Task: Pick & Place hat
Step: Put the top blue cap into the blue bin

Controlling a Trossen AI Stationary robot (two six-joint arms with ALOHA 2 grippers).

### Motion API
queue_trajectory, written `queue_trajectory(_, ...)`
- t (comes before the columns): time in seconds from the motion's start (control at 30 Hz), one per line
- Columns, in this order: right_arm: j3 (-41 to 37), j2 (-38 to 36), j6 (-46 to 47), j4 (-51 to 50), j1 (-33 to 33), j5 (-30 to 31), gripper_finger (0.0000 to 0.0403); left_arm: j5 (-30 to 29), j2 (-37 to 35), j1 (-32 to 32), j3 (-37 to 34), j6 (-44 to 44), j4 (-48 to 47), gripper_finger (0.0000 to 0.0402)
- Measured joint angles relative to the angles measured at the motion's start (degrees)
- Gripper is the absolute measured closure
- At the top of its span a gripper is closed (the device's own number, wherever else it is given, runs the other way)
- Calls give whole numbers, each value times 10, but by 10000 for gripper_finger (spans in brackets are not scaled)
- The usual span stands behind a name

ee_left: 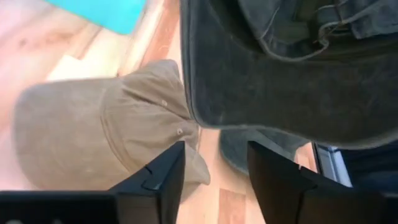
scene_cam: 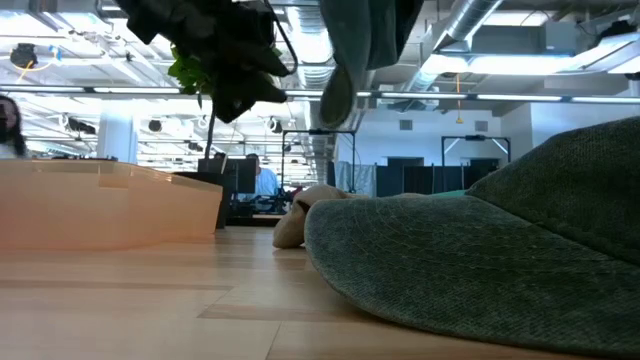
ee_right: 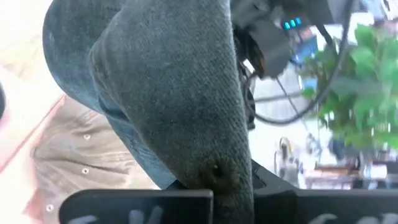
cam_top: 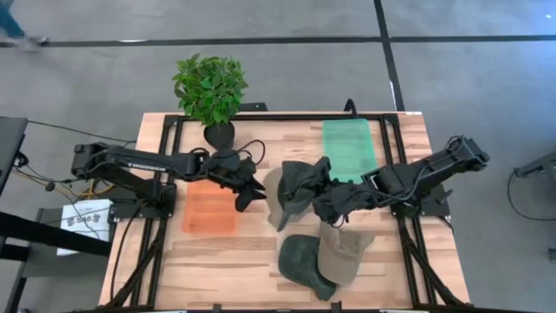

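The right gripper [cam_top: 326,193] pinches a dark green cap [cam_top: 300,184] above the table's [cam_top: 252,278] middle (lifted clear). The left gripper [cam_top: 252,188], fingers spread, hovers beside the orange tray [cam_top: 208,213].

My right gripper [cam_top: 334,202] pinches a dark hat [cam_top: 300,187] of matt, coarse-woven cloth. Below it lies a tan hat [ee_left: 99,134] of soft brushed cloth on the smooth, pale wooden table [cam_top: 234,261].
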Motion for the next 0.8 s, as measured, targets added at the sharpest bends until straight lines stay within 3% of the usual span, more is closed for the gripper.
queue_trajectory(0.4,2,0,296,-81,-81,-1,402,-8,-79,14,0,65,-27,222)
queue_trajectory(0.63,65,0,492,-182,-163,-45,402,-48,-147,14,0,89,-93,222)
queue_trajectory(0.8,120,-1,576,-245,-245,-93,403,-67,-196,12,0,92,-120,222)
